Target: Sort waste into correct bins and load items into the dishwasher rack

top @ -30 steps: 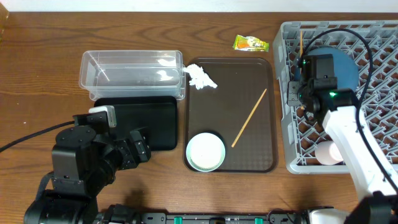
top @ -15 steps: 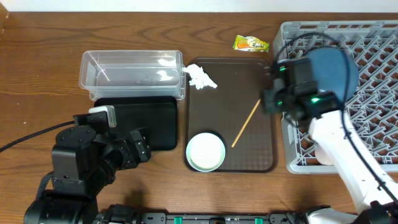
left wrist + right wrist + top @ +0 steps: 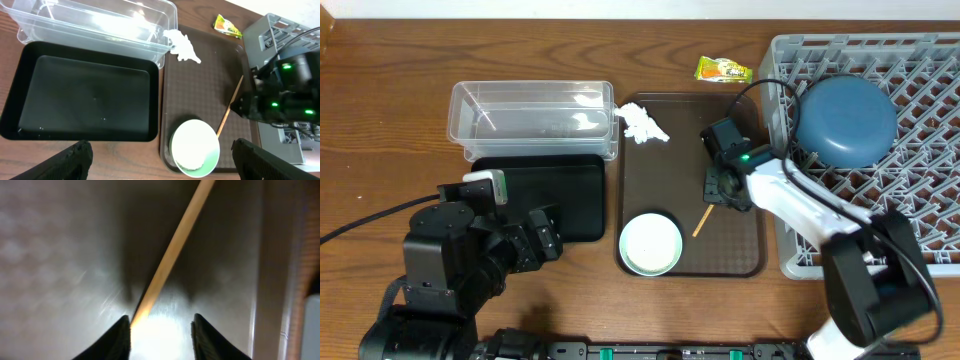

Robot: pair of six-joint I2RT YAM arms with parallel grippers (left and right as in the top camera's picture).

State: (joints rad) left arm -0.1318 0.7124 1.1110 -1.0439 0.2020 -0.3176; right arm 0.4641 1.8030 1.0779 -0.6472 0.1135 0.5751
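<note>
Right gripper (image 3: 715,192) swung from rack (image 3: 920,190) to tray (image 3: 665,180), jaws closing astride chopstick (image 3: 701,222) lying near-left to far-right.

- Two bowls are counted: one blue bowl (image 3: 845,120) at the upper right and one pale mint bowl (image 3: 651,243) at the lower centre.
- One chopstick (image 3: 701,222) is seen, right of centre.
- One crumpled tissue (image 3: 642,124) and one snack wrapper (image 3: 722,70) are counted near the top.
- Two bins are found at the left: one clear tub (image 3: 530,120) and one black tray (image 3: 560,195).
- One brown serving tray (image 3: 680,170) and one grey rack (image 3: 920,200) are counted.
</note>
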